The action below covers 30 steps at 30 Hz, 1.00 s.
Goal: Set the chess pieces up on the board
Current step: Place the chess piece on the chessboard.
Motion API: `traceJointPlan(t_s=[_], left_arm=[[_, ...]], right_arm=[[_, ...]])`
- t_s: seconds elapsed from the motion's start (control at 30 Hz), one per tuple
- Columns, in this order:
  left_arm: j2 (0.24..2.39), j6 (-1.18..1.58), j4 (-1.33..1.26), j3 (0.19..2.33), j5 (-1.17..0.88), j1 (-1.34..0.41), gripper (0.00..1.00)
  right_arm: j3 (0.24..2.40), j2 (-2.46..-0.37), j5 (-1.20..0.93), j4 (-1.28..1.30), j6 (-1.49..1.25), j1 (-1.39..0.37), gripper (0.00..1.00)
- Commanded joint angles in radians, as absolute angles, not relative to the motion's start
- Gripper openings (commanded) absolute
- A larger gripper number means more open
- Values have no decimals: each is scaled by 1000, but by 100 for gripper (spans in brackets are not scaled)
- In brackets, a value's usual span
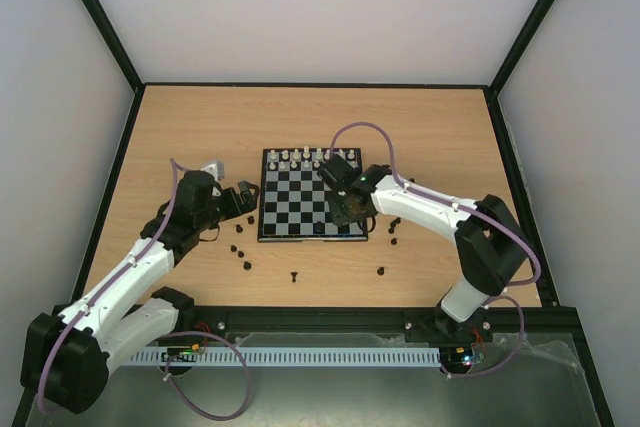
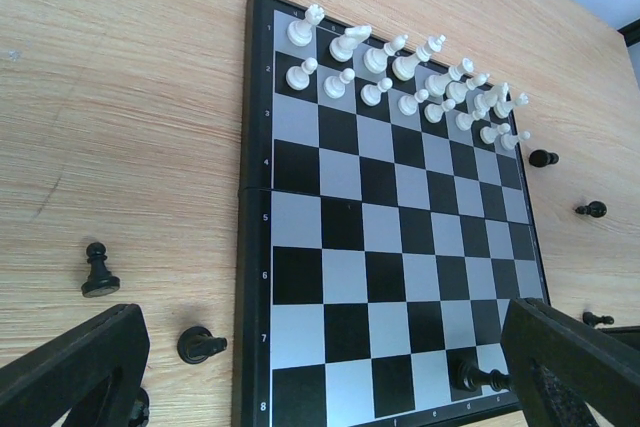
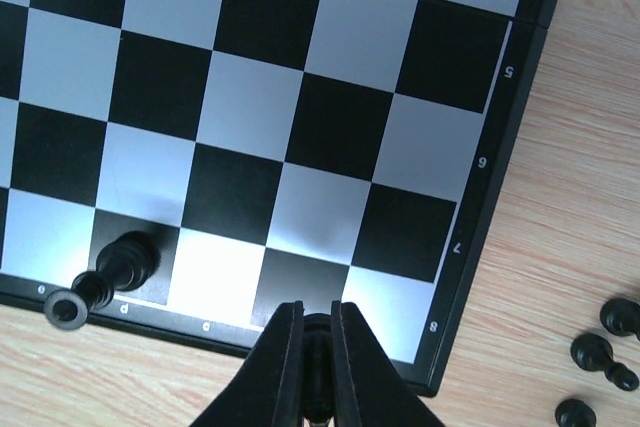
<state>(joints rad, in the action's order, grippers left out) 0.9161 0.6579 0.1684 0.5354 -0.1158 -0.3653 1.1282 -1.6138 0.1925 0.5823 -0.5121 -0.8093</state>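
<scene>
The right gripper (image 3: 311, 319), clamped on a seemingly upright black piece (image 3: 316, 333), hung just above the board's (image 3: 490, 177) near row; the left gripper (image 2: 320, 372) gaped wide, farther off.

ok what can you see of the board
The board is square, glossy: black and pale grey checks, black labelled frame, a middle seam. It lies flat on the table. White pieces stand in its two far rows, one black piece in the near row. The right fingers, pinching a dark piece, hang over its near edge.
</scene>
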Motion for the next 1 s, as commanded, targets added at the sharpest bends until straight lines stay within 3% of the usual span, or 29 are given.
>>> traceJointPlan(t_s=[0.0,0.97], left_arm=[[922,644,151,531,-128,-357,99],[978,647,108,525,-143,-355,99]], right_arm=[[1171,-1667,197,613,-488,-802,4],[1115,-1737,146,572,-477,-801,6]])
